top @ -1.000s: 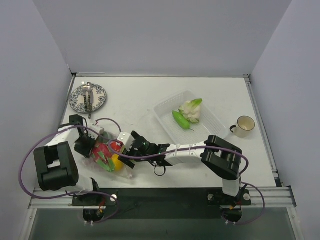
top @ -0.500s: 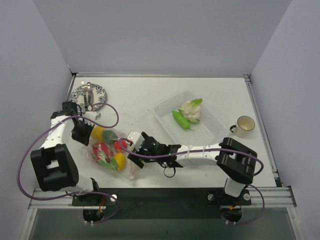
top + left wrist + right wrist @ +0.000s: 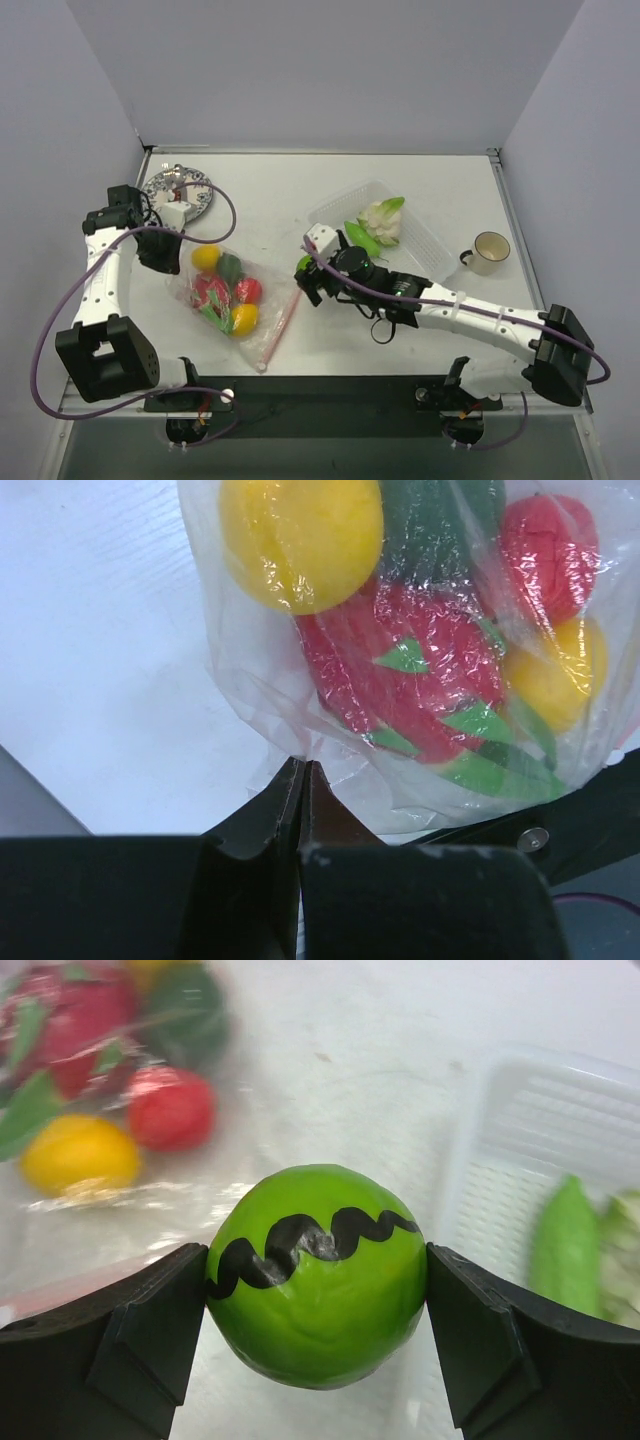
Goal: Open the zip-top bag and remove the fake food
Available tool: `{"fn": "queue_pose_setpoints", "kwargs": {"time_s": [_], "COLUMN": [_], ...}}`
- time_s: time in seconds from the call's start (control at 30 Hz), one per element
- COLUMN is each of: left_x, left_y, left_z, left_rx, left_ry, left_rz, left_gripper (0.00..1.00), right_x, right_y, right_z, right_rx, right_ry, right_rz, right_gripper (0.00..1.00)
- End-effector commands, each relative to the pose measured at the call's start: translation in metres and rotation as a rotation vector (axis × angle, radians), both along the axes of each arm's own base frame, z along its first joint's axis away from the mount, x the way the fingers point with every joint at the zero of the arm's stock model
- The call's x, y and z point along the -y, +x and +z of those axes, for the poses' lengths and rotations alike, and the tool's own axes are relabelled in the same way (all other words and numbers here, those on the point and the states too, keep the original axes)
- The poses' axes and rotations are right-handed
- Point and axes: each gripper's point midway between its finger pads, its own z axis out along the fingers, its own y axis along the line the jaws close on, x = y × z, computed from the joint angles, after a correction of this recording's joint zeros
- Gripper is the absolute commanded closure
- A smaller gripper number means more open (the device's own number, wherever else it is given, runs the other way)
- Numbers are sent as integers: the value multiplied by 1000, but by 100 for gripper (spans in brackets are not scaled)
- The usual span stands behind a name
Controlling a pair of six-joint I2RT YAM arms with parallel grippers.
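Note:
The zip-top bag (image 3: 225, 300) is at the table's left, its left end held up, its pink zip strip (image 3: 279, 322) on the right edge. Inside are yellow, red and dark green fake food pieces (image 3: 243, 318). My left gripper (image 3: 165, 256) is shut on the bag's far-left plastic, which shows in the left wrist view (image 3: 300, 764). My right gripper (image 3: 306, 268) is shut on a round green fruit with a black wavy line (image 3: 317, 1270) and holds it between the bag and the clear tray (image 3: 420, 235). The bag (image 3: 90, 1100) lies to the left of it.
The clear tray holds a white cauliflower (image 3: 382, 218) and a green pod (image 3: 362, 240). A cream mug (image 3: 490, 250) stands at the right. A patterned plate (image 3: 178, 192) with cutlery sits at the back left, close to my left arm.
My right gripper has drawn back to the right, out of the bag, with the green fruit in it. My left gripper has moved up, lifting the bag's left end.

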Motion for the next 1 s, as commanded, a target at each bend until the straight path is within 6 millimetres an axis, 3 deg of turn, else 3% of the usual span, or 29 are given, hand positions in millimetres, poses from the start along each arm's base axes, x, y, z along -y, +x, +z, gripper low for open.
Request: {"fn": "queue_pose_setpoints", "kwargs": {"time_s": [0.0, 0.07, 0.17, 0.2, 0.3, 0.37, 0.4, 0.43, 0.5, 0.53, 0.63, 0.67, 0.8, 0.87, 0.9, 0.97], "left_x": [23, 41, 65, 71, 90, 94, 93, 89, 82, 73, 43, 29, -24, -39, -46, -56], "left_y": [-6, -7, -8, -7, -13, -14, -15, -18, -20, -23, -18, -23, -10, -15, -7, -12], "left_z": [33, 46, 69, 81, 102, 115, 117, 113, 103, 85, 59, 39, -1, -26, -32, -55], "left_rx": [50, 65, 89, 110, 123, 142, 147, 143, 134, 111, 123, 81, 76, 22, 47, 12], "left_ry": [-83, -125, -158, -163, -206, -216, -212, -191, -153, -101, 19, 41, 158, 201, 233, 289], "left_rz": [-26, -51, -93, -102, -138, -145, -147, -148, -143, -135, -95, -56, 35, 55, 54, 54], "left_gripper": [100, 100, 100, 100, 100, 100, 100, 100, 100, 100, 100, 100, 100, 100, 100, 100], "right_x": [84, 130, 174, 179, 194, 192, 193, 190, 187, 187, 183, 178, 169, 161, 141, 125], "right_y": [54, 86, 113, 117, 126, 134, 133, 135, 133, 130, 119, 115, 97, 83, 69, 50], "right_z": [14, 19, 13, 16, -3, -11, -17, -21, -26, -25, -15, -10, 16, 26, 25, 19], "right_rx": [35, 53, 34, 29, -5, -25, -47, -60, -85, -87, -64, -44, 16, 40, 42, 57], "right_ry": [-27, -29, -93, -102, -216, -264, -295, -310, -313, -305, -269, -260, -232, -215, -205, -179], "right_rz": [-368, -591, -793, -827, -898, -918, -920, -917, -911, -908, -881, -864, -809, -757, -671, -566], "right_gripper": [63, 66, 68, 68, 66, 54, 43, 21, 0, 0, 0, 0, 0, 0, 0, 0]}}
